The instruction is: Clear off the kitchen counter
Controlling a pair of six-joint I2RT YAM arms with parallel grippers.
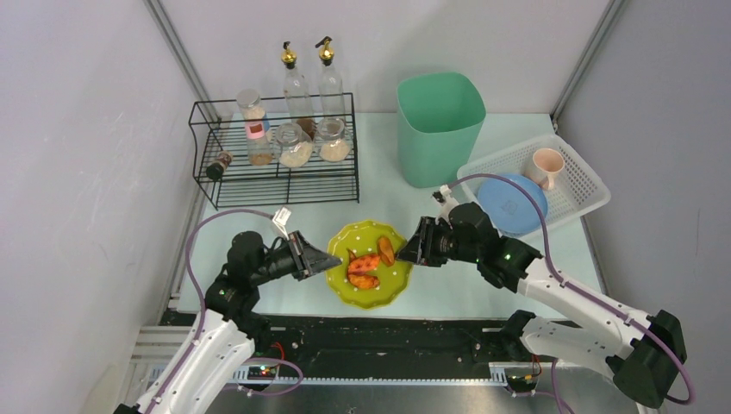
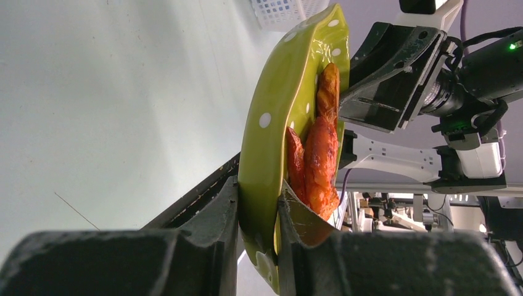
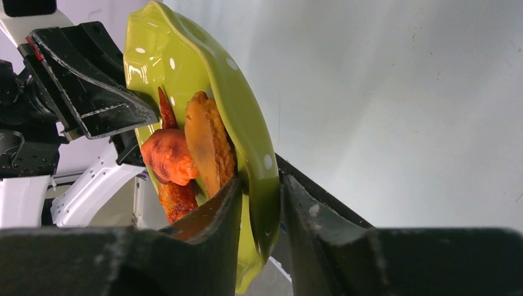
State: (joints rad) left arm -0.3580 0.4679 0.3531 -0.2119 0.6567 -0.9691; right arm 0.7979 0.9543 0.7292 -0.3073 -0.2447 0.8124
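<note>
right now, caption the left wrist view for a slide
left pincer clamped on the rim of the green dotted plate, orange food pieces aboard, right pincer opposite

No text can be read (pink jar label (image 1: 255, 130) too small).

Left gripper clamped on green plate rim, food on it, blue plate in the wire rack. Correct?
No: the blue plate lies in the white basket, not the wire rack, per the top external view. Left gripper clamps the green plate rim, food on it.
</note>
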